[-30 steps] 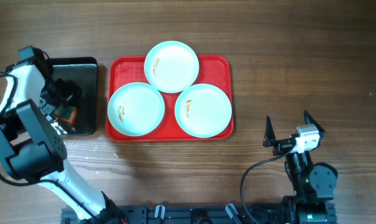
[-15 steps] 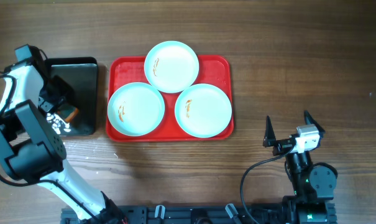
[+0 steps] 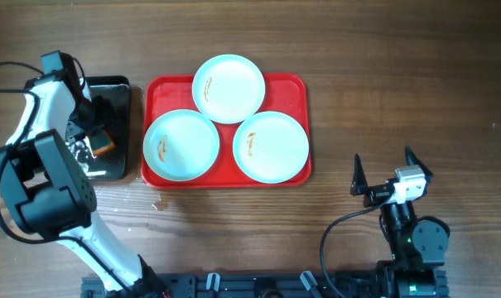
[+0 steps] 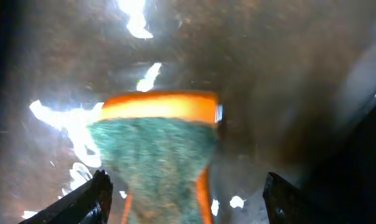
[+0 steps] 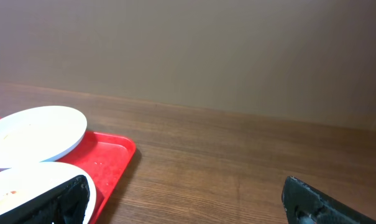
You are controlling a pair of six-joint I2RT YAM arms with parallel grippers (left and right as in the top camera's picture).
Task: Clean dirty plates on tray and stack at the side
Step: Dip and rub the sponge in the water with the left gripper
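Three pale plates lie on the red tray [image 3: 301, 86]: one at the back [image 3: 228, 88], one front left [image 3: 181, 145], one front right [image 3: 271, 146]. Each has a small brown-orange smear. My left gripper [image 3: 91, 131] is over the black pan [image 3: 119, 87]. In the left wrist view it [image 4: 184, 190] is open, its fingers wide on either side of a green-and-orange sponge [image 4: 155, 149] lying in the wet pan. My right gripper [image 3: 382, 157] is open and empty over the table, front right of the tray. The right wrist view shows it [image 5: 184, 193] facing the tray's corner [image 5: 116, 155] and two plates [image 5: 35, 134].
The black pan stands left of the tray, wet and glinting. Bare wooden table [image 3: 399, 74] lies right of and behind the tray. The sponge also shows in the overhead view [image 3: 101, 144].
My left arm has swung toward the far edge and a little right over the black pan. The sponge has shifted slightly. The right arm, tray and plates have not moved.
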